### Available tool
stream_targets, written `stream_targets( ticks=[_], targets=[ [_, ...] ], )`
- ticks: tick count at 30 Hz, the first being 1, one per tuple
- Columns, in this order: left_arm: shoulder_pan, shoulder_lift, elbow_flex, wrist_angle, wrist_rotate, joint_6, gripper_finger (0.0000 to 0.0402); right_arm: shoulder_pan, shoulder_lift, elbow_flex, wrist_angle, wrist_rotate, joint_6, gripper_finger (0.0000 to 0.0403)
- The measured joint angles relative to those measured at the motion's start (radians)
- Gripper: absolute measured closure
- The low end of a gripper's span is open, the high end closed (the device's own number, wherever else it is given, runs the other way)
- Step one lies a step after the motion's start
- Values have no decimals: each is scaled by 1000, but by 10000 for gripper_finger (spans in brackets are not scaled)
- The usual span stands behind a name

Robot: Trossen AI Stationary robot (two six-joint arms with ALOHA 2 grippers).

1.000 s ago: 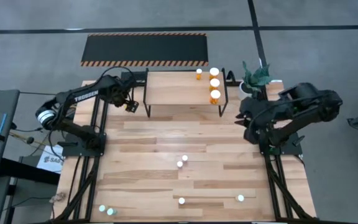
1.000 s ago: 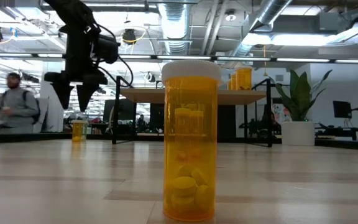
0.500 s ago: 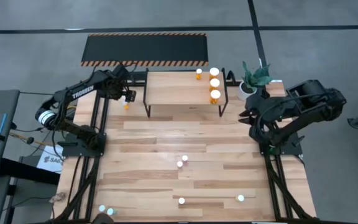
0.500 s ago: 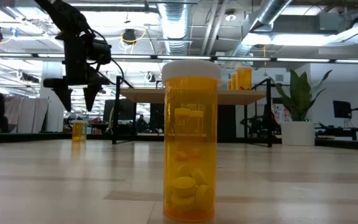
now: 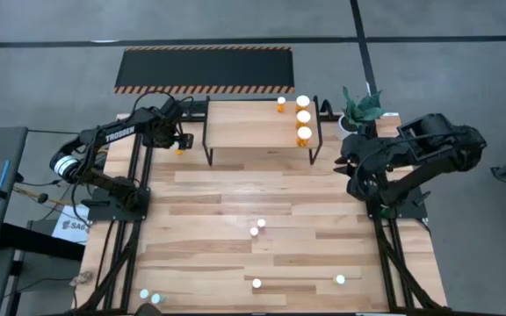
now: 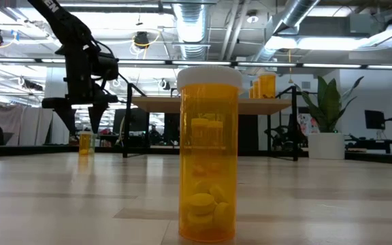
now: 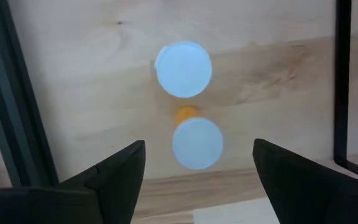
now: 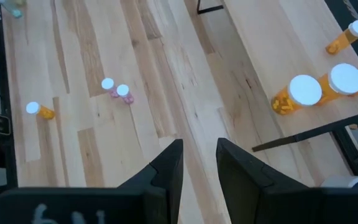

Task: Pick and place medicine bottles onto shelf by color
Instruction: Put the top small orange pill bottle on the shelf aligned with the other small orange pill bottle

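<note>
Left wrist view | left gripper (image 7: 194, 165) spread wide above two white-capped medicine bottles (image 7: 197, 142) on table, left of shelf (image 5: 257, 125) | right gripper (image 8: 199, 163) narrow, empty, idle at right | you grip the light, rigid, slick body below the cap.

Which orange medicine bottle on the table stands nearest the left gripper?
The small orange bottle standing beside the shelf, directly below the open left gripper. The other orange bottles sit on the shelf top or far across the table.
</note>
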Motion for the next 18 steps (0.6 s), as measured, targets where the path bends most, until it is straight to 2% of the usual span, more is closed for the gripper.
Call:
stream_targets(
  ticks=[10,18],
  targets=[
    [0,0,0,12,-2,-1,145,-28,0,0,0,0,-21,285],
    [0,0,0,11,-11,5,146,-28,0,0,0,0,-38,285]
  ],
)
